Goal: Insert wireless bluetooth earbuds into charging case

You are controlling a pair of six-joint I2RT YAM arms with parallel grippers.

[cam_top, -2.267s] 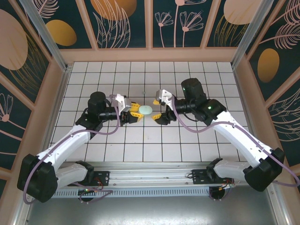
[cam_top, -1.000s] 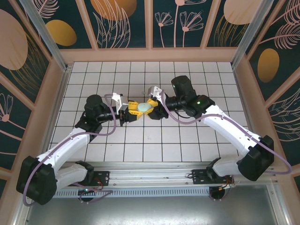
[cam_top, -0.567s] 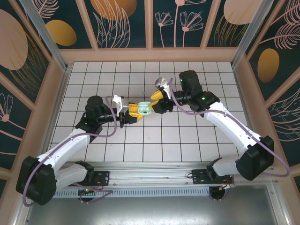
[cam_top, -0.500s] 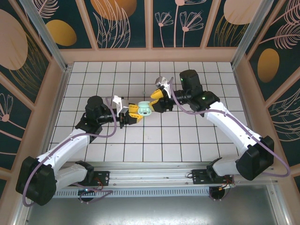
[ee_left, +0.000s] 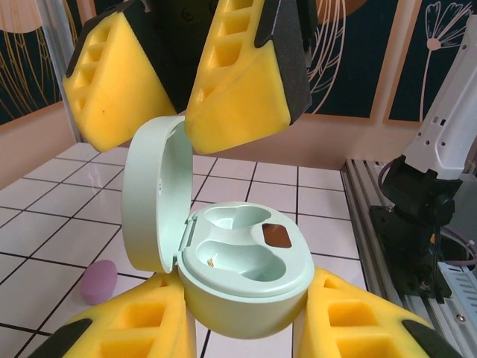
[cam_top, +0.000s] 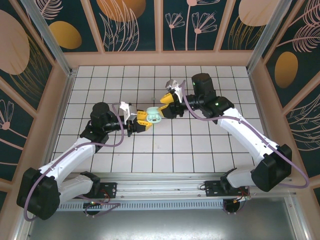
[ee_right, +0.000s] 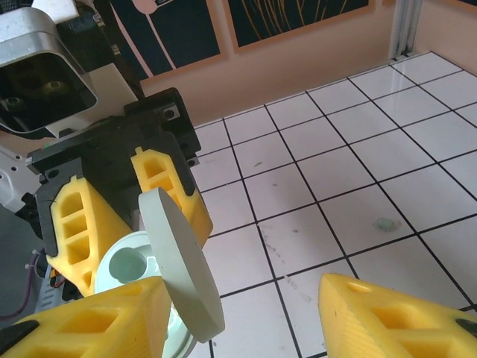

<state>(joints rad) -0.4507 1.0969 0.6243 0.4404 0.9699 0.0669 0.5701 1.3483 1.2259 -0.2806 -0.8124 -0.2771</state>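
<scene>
My left gripper (cam_top: 144,118) is shut on the base of a pale mint charging case (cam_top: 155,115), which it holds above the tiles. In the left wrist view the case (ee_left: 246,268) sits between my yellow fingers. Its lid (ee_left: 153,195) stands open to the left, and both sockets are empty. My right gripper (cam_top: 169,106) is open just behind the case, and the lid (ee_right: 179,261) leans by its left finger (ee_right: 89,321). A small lilac earbud (ee_left: 98,281) lies on the tiles under the case. A tiny mint earbud (ee_right: 384,222) lies on a tile farther off.
The white tiled floor (cam_top: 200,145) is walled by a peach rim and patterned panels (cam_top: 160,57). The metal rail with the arm bases (cam_top: 160,187) runs along the near edge. The right arm's white links (ee_left: 447,127) stand close to the case's right.
The case's lid was shut a second ago and now stands open. My right gripper has pulled up and back from the case and its jaws have narrowed. The left gripper has kept its grip.
</scene>
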